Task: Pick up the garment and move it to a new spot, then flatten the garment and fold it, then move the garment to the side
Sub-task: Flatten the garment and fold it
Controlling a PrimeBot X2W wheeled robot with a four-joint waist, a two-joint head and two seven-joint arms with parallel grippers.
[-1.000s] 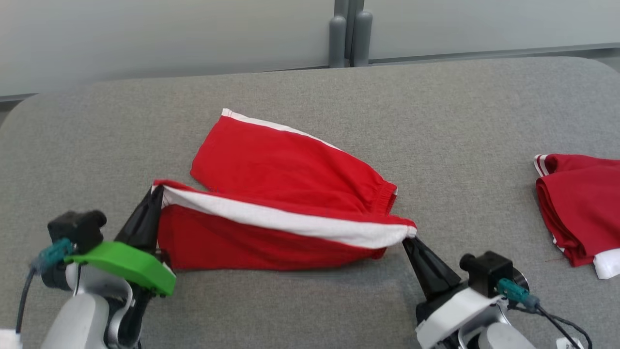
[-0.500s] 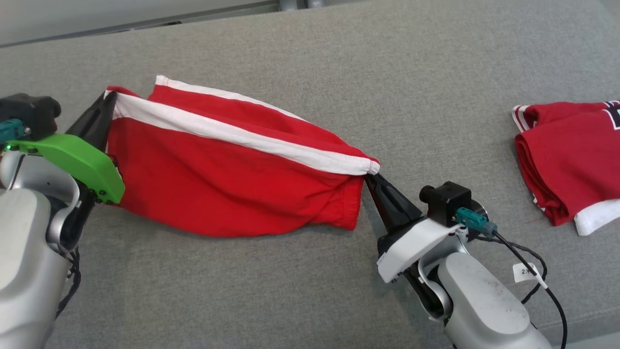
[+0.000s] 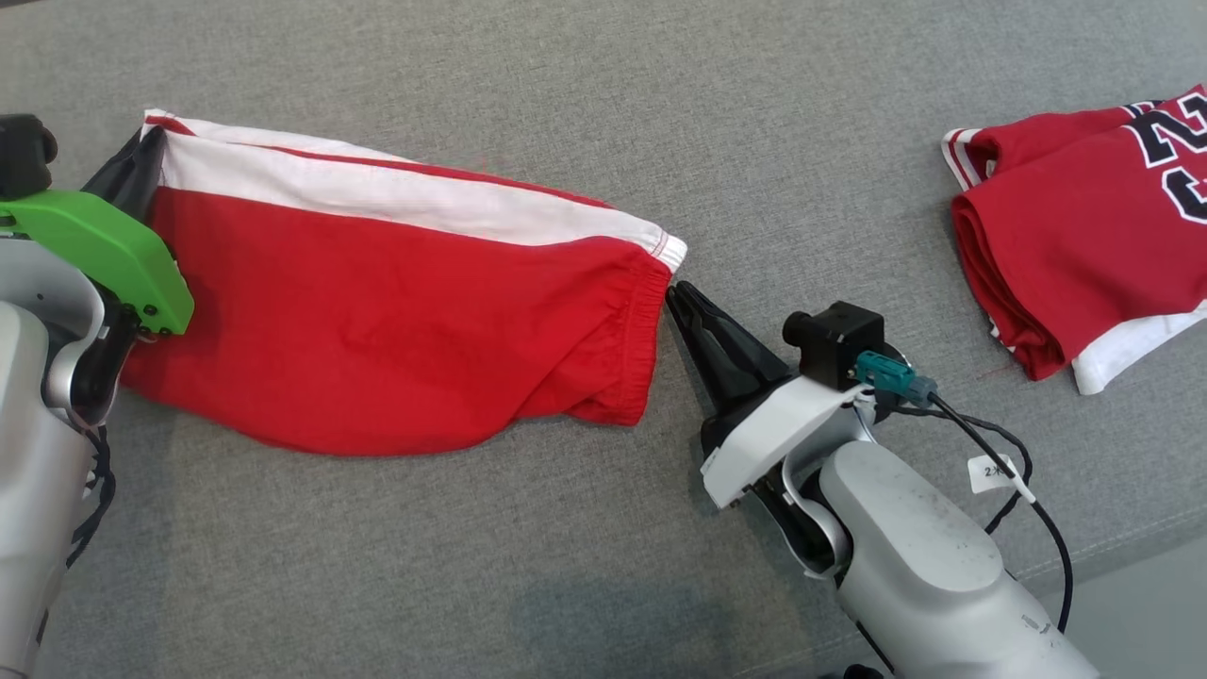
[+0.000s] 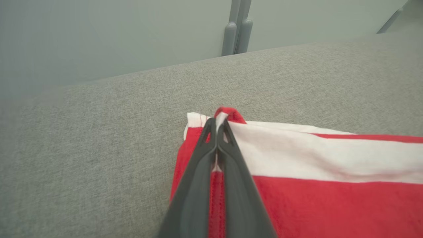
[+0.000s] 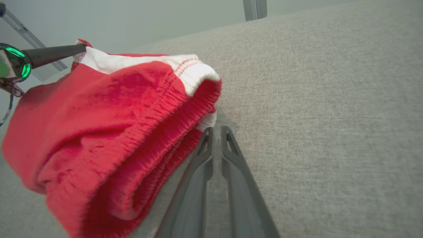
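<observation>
1 corner of the red shorts (image 3: 377,311) is still being gripped by the clenched left pincer (image 4: 217,120); the waistband (image 3: 643,325), pinched 6 seconds ago, is being released onto the desk (image 3: 660,113) by the parted right pincer (image 5: 217,129).

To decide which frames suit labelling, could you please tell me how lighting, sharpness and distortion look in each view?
Head view: even, soft light, sharp, a faint shadow beside the right forearm. Left wrist view: red shorts slightly soft, far wall hazy. Right wrist view: wide-angle stretch makes the waistband loom; a green light glares at the left edge.
</observation>
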